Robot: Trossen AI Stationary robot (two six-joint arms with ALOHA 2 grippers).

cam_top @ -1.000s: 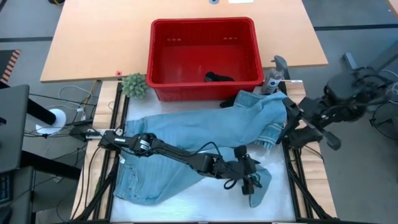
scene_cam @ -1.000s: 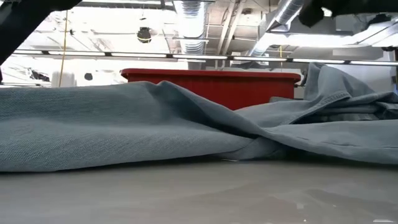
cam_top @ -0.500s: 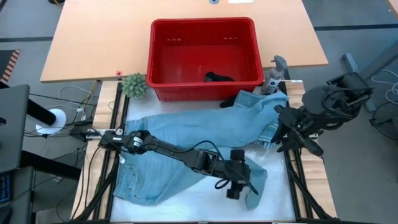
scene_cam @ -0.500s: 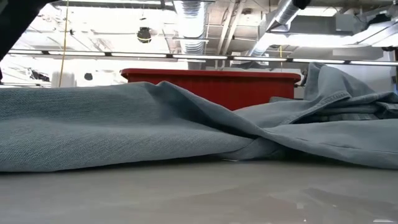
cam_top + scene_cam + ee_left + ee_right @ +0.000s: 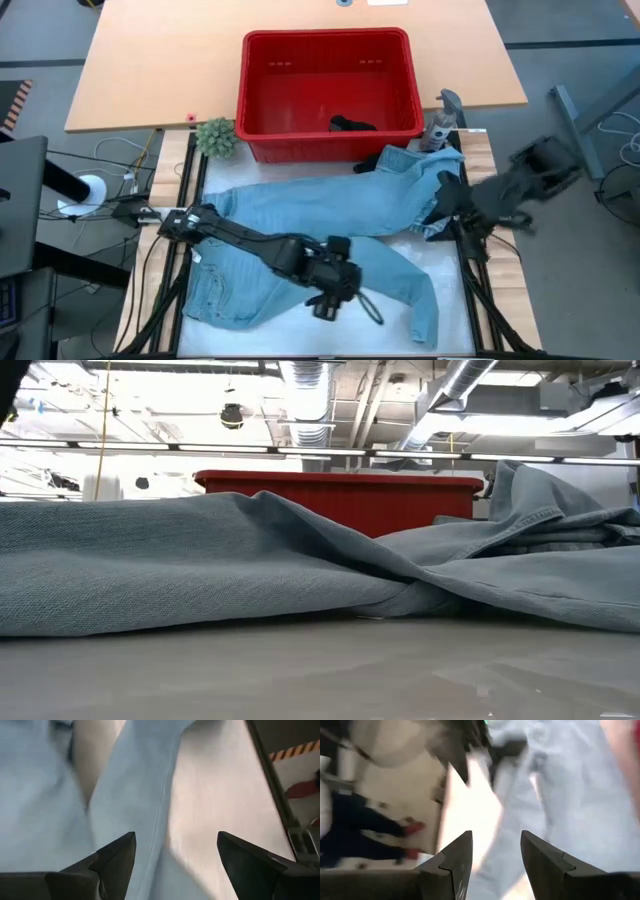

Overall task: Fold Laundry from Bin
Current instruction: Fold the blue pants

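Spread flat for folding: light blue jeans point(image 5: 330, 215); left gripper point(image 5: 328, 300) released above them, right gripper point(image 5: 447, 205) empty-jawed beside.

The white work table point(image 5: 452, 322) carries a pair of light blue jeans point(image 5: 300, 215) spread almost flat across it, one leg reaching to the near right corner and the other bunched at the far right. Behind it a wooden table point(image 5: 150, 70) bears the red bin point(image 5: 262, 105). A small green plant point(image 5: 216, 137) sits just beside the bin's left corner.
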